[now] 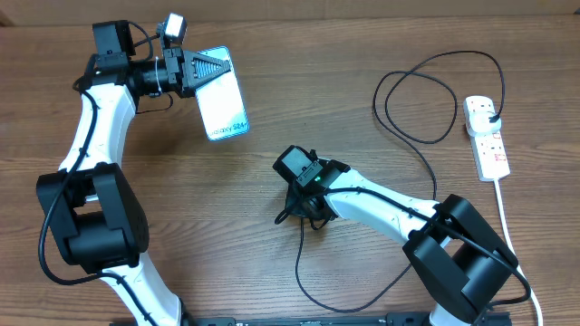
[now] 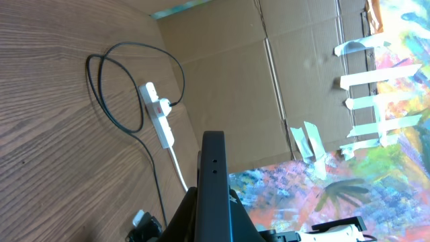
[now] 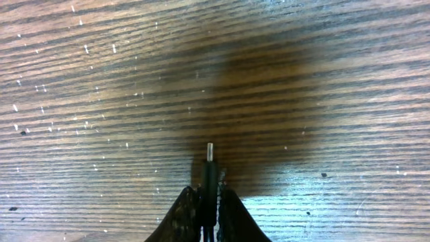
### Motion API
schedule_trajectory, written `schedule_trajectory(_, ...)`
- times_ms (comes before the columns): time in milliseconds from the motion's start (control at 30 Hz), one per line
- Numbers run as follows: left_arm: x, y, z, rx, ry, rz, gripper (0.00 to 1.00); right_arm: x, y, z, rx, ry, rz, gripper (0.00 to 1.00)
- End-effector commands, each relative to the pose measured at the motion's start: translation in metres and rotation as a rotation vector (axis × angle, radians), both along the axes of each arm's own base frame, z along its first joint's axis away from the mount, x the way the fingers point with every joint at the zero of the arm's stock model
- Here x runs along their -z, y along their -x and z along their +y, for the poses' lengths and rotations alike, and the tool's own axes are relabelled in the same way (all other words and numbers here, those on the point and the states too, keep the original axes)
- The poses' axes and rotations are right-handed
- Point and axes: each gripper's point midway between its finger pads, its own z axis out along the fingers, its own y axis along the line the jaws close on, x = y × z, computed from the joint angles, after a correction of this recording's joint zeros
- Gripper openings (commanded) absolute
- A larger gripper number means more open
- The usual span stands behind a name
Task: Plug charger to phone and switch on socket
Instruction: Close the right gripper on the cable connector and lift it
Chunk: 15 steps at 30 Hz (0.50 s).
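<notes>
Right gripper (image 3: pixel 209 205) is pinched shut on the charger (image 3: pixel 209 176), with the connector tip (image 3: pixel 209 151) poking out past the fingers and aimed down at the desk (image 1: pixel 227 244), near-middle. So grabbing the cable end looks sorted. Further out on the left, the left gripper (image 1: pixel 217 65) is clamped on one end of the phone (image 1: pixel 225 107), which looks held up off the desk, screen showing. Tip and phone are well apart, so the actual plugging in isn't done yet. Far right, the socket (image 1: pixel 487 136) lies flat with the charger's white plug (image 1: pixel 490 112) sitting in it. Can't tell if its switch is on, so I'd count that as left too.
</notes>
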Motion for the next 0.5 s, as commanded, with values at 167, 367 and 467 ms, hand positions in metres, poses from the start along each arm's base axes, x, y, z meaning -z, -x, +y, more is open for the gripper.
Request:
schedule_trajectory(167, -0.0243, 0.0057, 0.0002, 0.016, 0.009, -0.075, 0.04, 0.0033, -0.0007, -0.0012, 0.007, 0.012, -0.01, 0.09)
schedule_trajectory(367, -0.0245, 0.0058, 0.0002, 0.016, 0.009, -0.075, 0.04, 0.0033, -0.0006, -0.0011, 0.021, 0.01, -0.007, 0.04)
schedule_trajectory(467, -0.0245, 0.0057, 0.0002, 0.016, 0.009, -0.076, 0.04, 0.0033, 0.0008, 0.0004, 0.018, 0.002, 0.001, 0.04)
